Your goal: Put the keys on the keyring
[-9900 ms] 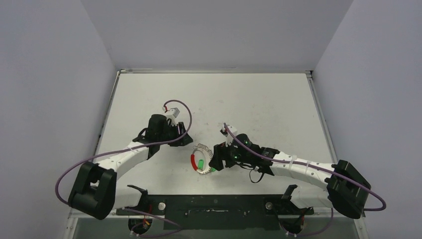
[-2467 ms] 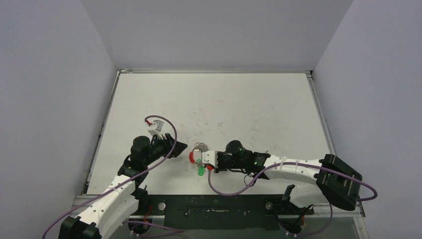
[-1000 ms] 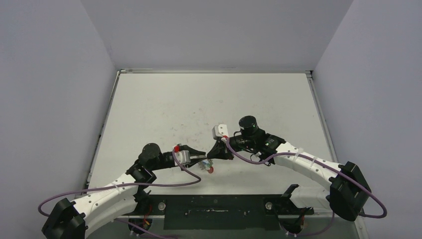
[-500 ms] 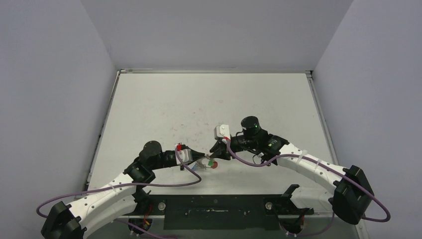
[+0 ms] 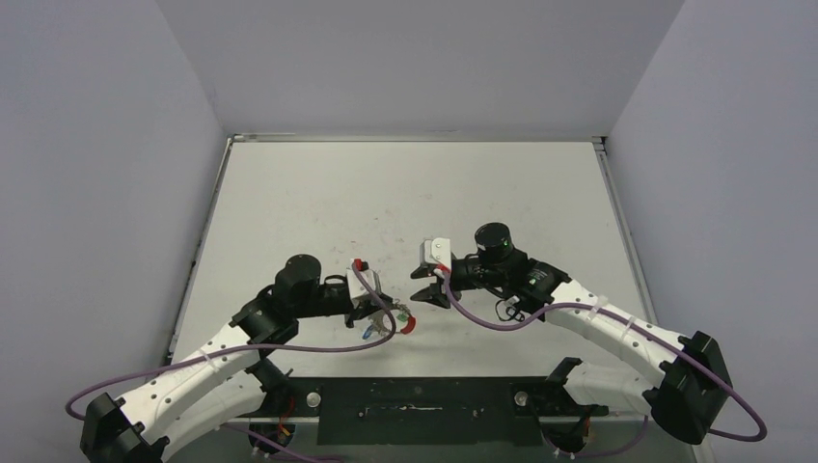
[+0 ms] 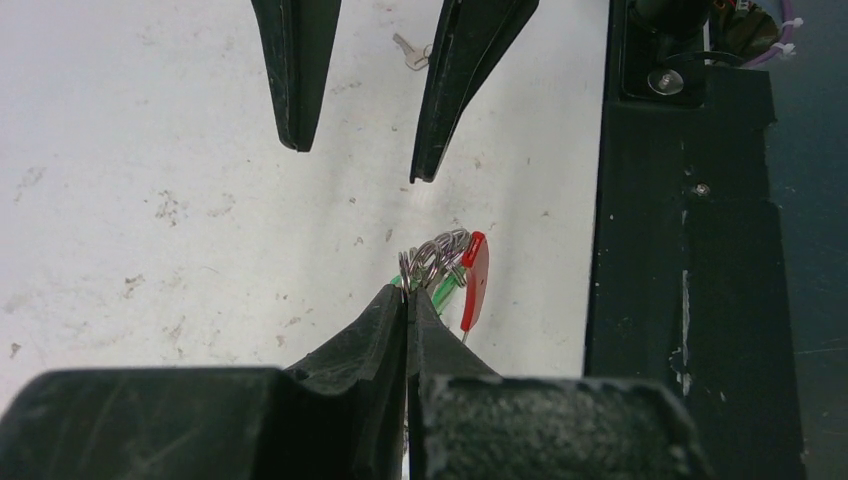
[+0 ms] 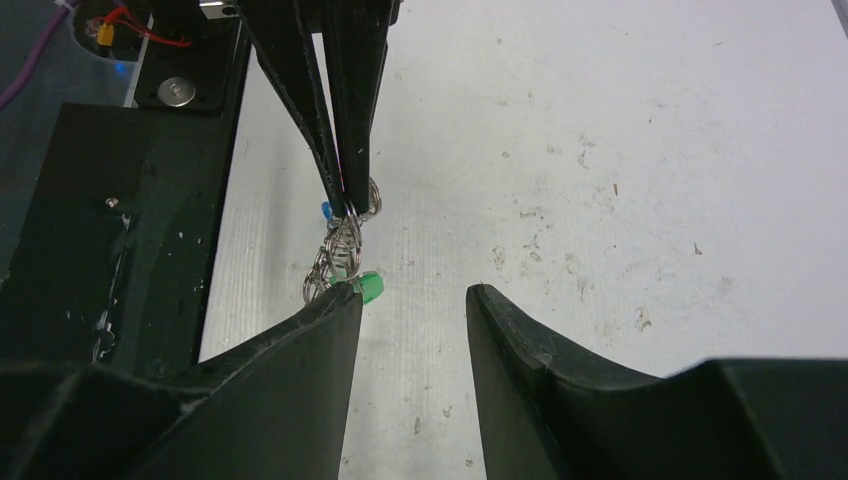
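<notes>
Near the bottom of the top view, left of centre, your left jaws are now pinched fully shut on the keyring, gripping the edge of its silvery coil. The ring hangs bunched from the tips; whether it's clear of the bench or touching it, I can't tell. Its red section points away from the grip. A green key and a blue key sit among the coils, but whether they're threaded on isn't clear. Just beyond, your right jaws, which had the ring a second ago, have parted to about halfway and hold nothing. So the ring has changed hands. Farther up the left wrist view, a loose key lies on the bench, but your right jaws will likely take the ring again first.
</notes>
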You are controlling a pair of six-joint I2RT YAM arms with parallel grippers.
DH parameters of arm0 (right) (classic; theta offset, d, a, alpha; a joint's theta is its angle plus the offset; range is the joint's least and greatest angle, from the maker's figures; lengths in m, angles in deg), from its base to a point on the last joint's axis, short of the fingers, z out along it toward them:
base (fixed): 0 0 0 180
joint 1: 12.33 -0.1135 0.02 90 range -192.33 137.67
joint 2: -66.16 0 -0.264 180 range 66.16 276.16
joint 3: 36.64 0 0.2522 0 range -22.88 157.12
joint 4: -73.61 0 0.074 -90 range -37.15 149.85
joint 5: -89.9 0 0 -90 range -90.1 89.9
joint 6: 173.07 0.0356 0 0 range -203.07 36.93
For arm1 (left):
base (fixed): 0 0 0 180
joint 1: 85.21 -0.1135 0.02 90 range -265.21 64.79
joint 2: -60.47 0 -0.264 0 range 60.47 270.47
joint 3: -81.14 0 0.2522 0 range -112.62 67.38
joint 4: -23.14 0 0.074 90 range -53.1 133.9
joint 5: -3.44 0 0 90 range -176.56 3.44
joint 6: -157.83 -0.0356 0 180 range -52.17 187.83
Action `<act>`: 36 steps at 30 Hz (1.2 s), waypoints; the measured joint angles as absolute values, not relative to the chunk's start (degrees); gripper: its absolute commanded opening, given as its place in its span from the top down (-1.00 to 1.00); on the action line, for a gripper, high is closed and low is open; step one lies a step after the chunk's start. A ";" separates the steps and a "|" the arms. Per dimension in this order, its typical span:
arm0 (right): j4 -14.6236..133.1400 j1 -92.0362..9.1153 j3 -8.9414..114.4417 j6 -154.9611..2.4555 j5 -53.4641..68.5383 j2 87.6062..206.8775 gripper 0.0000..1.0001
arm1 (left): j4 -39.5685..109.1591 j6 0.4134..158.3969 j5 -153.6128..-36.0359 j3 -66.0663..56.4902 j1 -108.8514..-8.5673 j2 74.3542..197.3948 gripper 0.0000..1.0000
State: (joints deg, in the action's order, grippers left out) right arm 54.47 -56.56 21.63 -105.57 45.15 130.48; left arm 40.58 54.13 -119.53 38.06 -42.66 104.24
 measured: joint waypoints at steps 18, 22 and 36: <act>47.71 -63.82 28.67 -112.26 46.64 140.97 0.62 | 47.45 56.69 -119.34 35.61 -42.53 106.71 1.00; 46.86 -63.88 29.41 -112.67 46.86 142.19 0.80 | 48.01 56.69 -118.99 35.61 -42.53 106.66 1.00; 46.55 -63.73 30.28 -111.84 46.92 142.91 1.00 | 49.28 55.82 -118.11 35.61 -42.49 105.00 0.20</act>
